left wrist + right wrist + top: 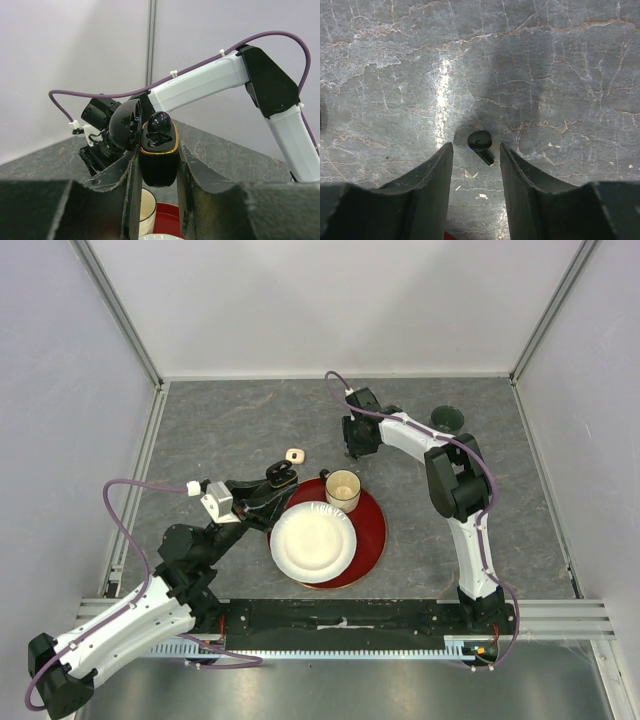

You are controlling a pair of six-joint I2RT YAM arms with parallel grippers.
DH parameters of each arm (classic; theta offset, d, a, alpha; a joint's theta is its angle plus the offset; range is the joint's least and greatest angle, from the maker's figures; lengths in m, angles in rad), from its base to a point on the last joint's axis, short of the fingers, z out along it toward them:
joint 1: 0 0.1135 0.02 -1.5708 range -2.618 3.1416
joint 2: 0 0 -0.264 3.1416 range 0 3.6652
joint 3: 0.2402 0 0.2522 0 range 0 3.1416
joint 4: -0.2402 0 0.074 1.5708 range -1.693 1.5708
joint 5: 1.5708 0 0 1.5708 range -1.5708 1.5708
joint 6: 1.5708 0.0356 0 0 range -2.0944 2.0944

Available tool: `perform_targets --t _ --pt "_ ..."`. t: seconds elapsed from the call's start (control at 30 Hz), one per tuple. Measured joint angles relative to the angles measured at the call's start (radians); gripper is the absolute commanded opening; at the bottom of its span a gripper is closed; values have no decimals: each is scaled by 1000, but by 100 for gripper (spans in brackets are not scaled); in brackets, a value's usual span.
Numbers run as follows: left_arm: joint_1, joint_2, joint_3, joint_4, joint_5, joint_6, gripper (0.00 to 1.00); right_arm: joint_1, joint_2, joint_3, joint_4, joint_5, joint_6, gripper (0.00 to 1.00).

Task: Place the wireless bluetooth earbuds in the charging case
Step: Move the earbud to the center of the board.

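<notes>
Fingers (205, 185) of the left gripper (157, 165) are seen clamped on the black charging case (159, 160), while the right gripper (476, 150) is held spread over a black earbud (480, 141).

The case is held upright with its lid (127, 125) swung open, by the far-left edge of the red tray (372, 530), on which a mug (342, 488) and a white plate (313, 540) are set. The earbud is seen lying on the grey table (230, 420), between the parted right fingers.
</notes>
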Motion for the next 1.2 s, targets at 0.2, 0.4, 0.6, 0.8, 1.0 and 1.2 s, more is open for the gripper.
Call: perform_targets --t 0.2,0.4,0.6,0.8,1.0,1.2 --pt "0 -5 0 0 0 0 2 0 6 1 1 9 0 44" --pt "0 -17 0 0 -1 -1 2 0 8 2 1 24 2 40" --pt "0 -17 0 0 -1 -1 2 0 10 2 1 44 3 28" --pt "0 -17 0 0 -1 -11 2 0 10 2 3 57 7 23" --pt "0 -26 0 1 -1 -18 2 -5 -36 -83 52 93 14 20" --pt "0 -32 -2 2 0 -18 2 -39 -191 -312 76 153 38 20"
